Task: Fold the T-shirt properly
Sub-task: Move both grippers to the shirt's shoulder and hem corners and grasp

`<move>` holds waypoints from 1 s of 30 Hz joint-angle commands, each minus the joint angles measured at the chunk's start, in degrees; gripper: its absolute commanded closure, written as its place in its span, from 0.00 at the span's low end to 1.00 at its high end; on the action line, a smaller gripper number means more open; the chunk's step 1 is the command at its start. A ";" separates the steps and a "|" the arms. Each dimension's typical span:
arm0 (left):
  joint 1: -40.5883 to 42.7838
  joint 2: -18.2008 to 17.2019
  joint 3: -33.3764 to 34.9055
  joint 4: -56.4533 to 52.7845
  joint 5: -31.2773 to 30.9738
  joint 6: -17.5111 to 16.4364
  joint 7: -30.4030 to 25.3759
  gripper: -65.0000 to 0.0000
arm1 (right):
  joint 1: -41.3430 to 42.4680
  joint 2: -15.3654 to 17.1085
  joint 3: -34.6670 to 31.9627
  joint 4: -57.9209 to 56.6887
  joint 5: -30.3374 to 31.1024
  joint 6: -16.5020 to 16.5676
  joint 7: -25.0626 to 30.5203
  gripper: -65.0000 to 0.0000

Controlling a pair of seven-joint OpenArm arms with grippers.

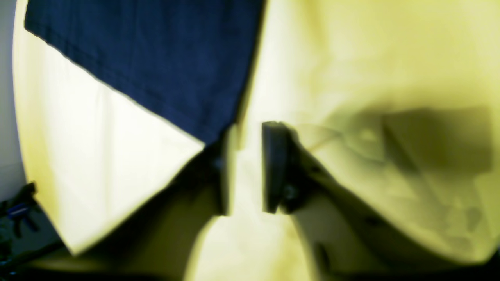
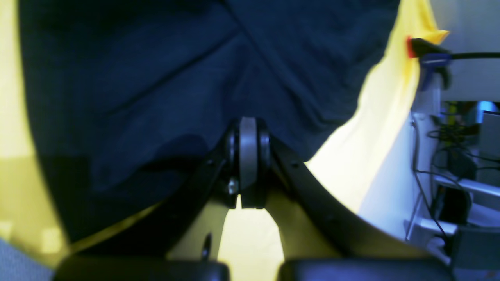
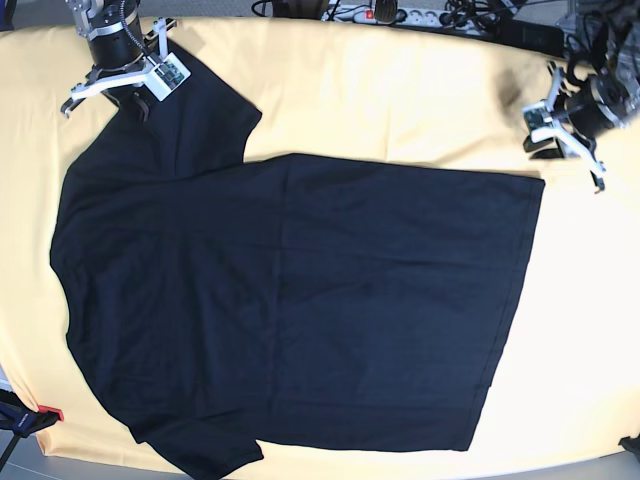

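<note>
The left gripper point(image 1: 246, 168) is showing a narrow gap between its two dark fingers, with only pale yellow cloth point(image 1: 371, 50) visible between them; nothing is being held. Its left finger is still in the air, short of the corner of the T-shirt point(image 1: 156, 58), whose stitched hem is running diagonally up and away across the cloth.

The right gripper point(image 2: 248, 156) is pressing its fingers together with no gap showing, poised over dark, creased shirt fabric; whether any fabric is pinched between them cannot be told.

In the base view, the T-shirt point(image 3: 300, 300) is lying spread flat across the yellow cloth, hem toward the left arm point(image 3: 575, 110), neck and sleeves toward the right arm point(image 3: 120, 55), which is hanging over one sleeve. No brand, label or writing is readable anywhere. A red-tipped clamp point(image 2: 425, 54) is gripping the cloth's corner.
</note>
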 commanded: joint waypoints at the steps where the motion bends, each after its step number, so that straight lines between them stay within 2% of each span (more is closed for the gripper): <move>1: -1.60 -1.90 -0.66 -0.42 -1.38 -0.79 -2.43 0.61 | -0.20 0.61 0.26 0.96 -0.79 -0.92 0.85 1.00; 3: -4.02 -2.95 -0.59 -2.40 -2.64 -3.78 -6.27 0.44 | -0.20 0.52 0.26 0.96 -0.79 -0.92 0.83 1.00; 6: -6.69 -5.05 0.26 -4.44 -2.58 -6.60 -8.33 0.43 | -0.20 -0.66 0.26 0.96 -0.79 -0.92 0.70 1.00; 11: -12.31 -9.73 7.13 -8.24 -0.17 -6.49 -9.29 0.43 | -0.20 -2.38 0.26 0.96 -0.79 -1.66 0.70 1.00; 13: -15.39 -10.80 11.47 -10.03 2.03 -5.33 -10.62 0.43 | -0.20 -2.95 0.26 0.96 -0.79 -1.75 0.68 1.00; 16: -20.68 -11.02 18.60 -12.52 5.46 -1.75 -10.95 0.43 | -0.20 -3.21 0.26 0.96 -0.79 -1.77 0.68 1.00; 21: -30.27 -10.97 31.93 -15.87 10.40 -0.61 -12.22 0.43 | -0.20 -3.19 0.26 0.96 -0.79 -1.77 0.68 1.00; 24: -35.89 -10.97 39.32 -17.70 12.79 3.02 -12.00 0.43 | -0.20 -3.21 0.26 0.96 -0.79 -1.77 0.68 1.00; 27: -40.79 -10.64 44.19 -18.99 13.31 4.13 -12.00 0.43 | -0.20 -3.21 0.26 0.96 -0.79 -1.77 0.66 1.00; 30: -44.41 -9.35 46.23 -19.47 13.29 4.09 -12.00 0.43 | -0.20 -3.21 0.26 0.96 -0.79 -1.77 0.68 1.00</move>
